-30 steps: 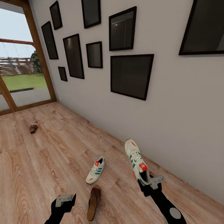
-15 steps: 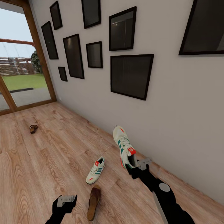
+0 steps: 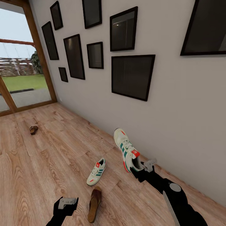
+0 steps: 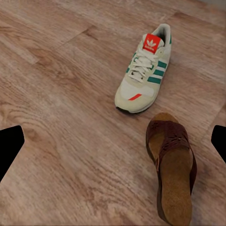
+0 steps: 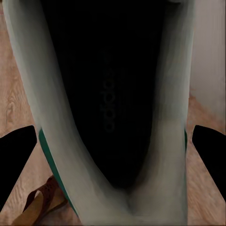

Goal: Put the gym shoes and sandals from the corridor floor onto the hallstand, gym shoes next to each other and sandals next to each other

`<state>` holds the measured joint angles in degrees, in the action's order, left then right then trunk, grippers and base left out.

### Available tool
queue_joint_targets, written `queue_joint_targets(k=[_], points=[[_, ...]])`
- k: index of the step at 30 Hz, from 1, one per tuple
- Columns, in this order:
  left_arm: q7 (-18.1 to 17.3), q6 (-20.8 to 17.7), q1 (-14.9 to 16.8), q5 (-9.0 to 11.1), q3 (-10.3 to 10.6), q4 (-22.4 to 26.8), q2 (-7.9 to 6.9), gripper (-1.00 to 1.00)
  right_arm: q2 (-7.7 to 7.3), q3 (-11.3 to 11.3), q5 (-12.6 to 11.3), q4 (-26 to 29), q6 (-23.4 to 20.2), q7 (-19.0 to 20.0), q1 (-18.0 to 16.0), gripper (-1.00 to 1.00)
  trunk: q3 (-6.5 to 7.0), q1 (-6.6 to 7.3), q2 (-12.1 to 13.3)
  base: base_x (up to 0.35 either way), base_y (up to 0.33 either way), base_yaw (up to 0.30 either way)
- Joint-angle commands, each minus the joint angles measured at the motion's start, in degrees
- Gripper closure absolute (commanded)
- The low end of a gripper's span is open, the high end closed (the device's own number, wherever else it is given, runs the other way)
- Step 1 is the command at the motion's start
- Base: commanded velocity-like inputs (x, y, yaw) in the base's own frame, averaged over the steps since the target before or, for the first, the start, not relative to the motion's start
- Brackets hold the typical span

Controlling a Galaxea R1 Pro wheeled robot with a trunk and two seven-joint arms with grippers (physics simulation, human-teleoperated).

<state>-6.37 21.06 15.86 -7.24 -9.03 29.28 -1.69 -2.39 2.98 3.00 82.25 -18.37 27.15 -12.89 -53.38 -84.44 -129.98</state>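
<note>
Both arms black, glossy. Right pincer (image 3: 142,168) and left pincer (image 3: 66,202) carry pale grey plates; grey round disc behind right pincer.

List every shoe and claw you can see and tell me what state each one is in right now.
Held gym shoe: off the floor, gripped at the heel by the right claw, toe pointing away.
Second gym shoe: upright on the corridor floor, free.
Near sandal: flat on the floor, free.
Far sandal: on the floor near the glass door.
Left claw: open, empty.
</note>
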Motion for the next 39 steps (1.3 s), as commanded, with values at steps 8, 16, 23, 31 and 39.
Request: queue_joint_targets(k=[8, 16, 23, 31, 39], points=[[-0.6, 0.3, 0.0, -0.6, -0.4, 0.2, 0.19, -1.00, -2.00, -5.0, -0.1, 1.0, -0.3, 4.4, 0.0, 1.00, -0.05, 0.01, 0.0, 0.000, 0.000, 0.000], [-0.7, 0.3, 0.0, -0.5, -0.5, 0.2, 0.22, -1.00, -2.17, -6.1, -0.2, 1.1, -0.4, 5.5, 0.0, 1.00, -1.49, -1.75, -3.2, 0.000, 0.000, 0.000], [-0.6, 0.3, 0.0, -0.5, -0.5, -0.2, 0.30, -1.00, -2.18, -5.9, -0.2, 2.0, -0.6, 5.7, 0.0, 1.00, -2.92, -3.28, -6.0, 0.000, 0.000, 0.029], [-0.5, 0.3, 0.0, -0.6, -0.5, -0.3, 0.59, -1.00, -2.18, -5.9, -0.2, 2.6, -0.7, 5.7, 0.0, 1.00, -4.45, -5.04, -9.2, 0.000, 0.000, 0.011], [-0.5, 0.3, 0.0, -0.6, -0.5, -0.3, 0.63, -1.00, -2.18, -5.9, -0.2, 2.6, -0.8, 5.7, 0.0, 1.00, -6.05, -6.80, -12.5, 0.000, 0.000, -0.181]])
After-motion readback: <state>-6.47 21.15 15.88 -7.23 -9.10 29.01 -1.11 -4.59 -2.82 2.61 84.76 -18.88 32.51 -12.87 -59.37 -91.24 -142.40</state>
